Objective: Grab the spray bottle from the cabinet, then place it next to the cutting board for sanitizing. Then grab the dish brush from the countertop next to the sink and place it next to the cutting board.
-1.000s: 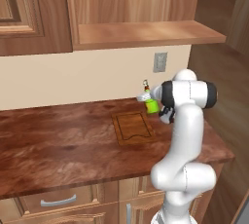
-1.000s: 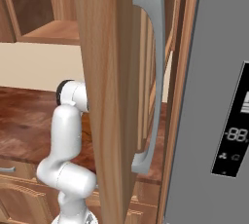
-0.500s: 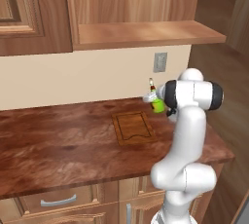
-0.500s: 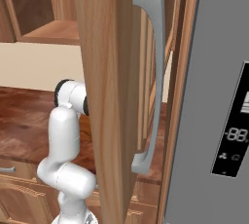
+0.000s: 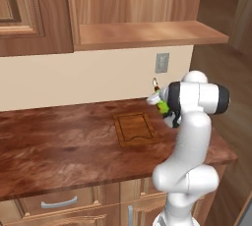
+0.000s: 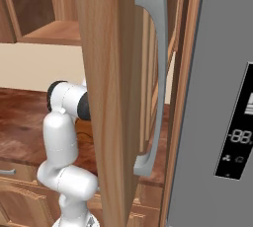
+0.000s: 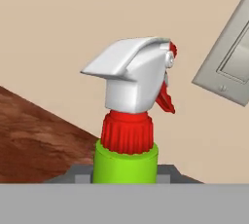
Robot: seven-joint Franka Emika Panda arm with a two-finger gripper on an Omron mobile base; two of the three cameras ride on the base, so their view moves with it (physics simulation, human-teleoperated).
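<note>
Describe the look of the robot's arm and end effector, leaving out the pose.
The arm is glossy white, built of rounded tubular links with bulbous joints. A dark, near-black band caps the joint at its upper end, seen from both base cameras. No cables or markings show. The end effector is small and light grey with black parts, mostly hidden behind the arm.

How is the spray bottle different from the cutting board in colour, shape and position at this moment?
The spray bottle is green with a red neck and white nozzle; the cutting board is plain brown wood. The bottle is a rounded container; the board is a flat rectangle. The bottle is held above the countertop in the gripper; the board lies flat on it. Both are small.
</note>
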